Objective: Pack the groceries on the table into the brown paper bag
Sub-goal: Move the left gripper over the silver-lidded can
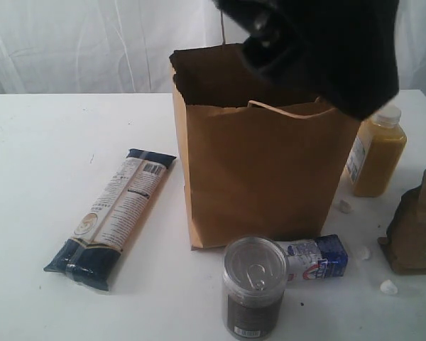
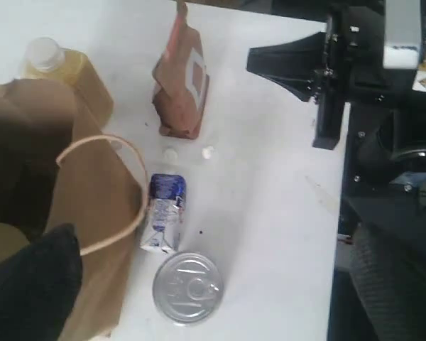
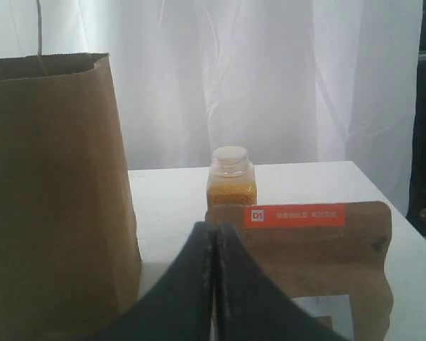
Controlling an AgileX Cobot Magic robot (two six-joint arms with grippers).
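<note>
The brown paper bag (image 1: 263,177) stands upright and open on the white table (image 1: 42,142). My left gripper (image 1: 277,39) hangs over its mouth, open, with nothing between the jaws; both fingers show. A pasta packet (image 1: 113,217) lies to the bag's left. In front stand a silver-topped can (image 1: 254,284) and, lying flat, a blue-white carton (image 1: 316,257). To the right are the juice bottle (image 1: 376,153) and the brown pouch (image 1: 417,227). My right gripper (image 3: 213,238) is shut and empty, low beside the bag (image 3: 57,199), pointing at the pouch (image 3: 319,249).
Small white bits (image 1: 388,287) lie on the table near the pouch. A white curtain (image 1: 92,42) hangs behind. In the left wrist view the table's edge meets the robot's black base (image 2: 390,213). A dull tan shape (image 2: 3,245) shows inside the bag.
</note>
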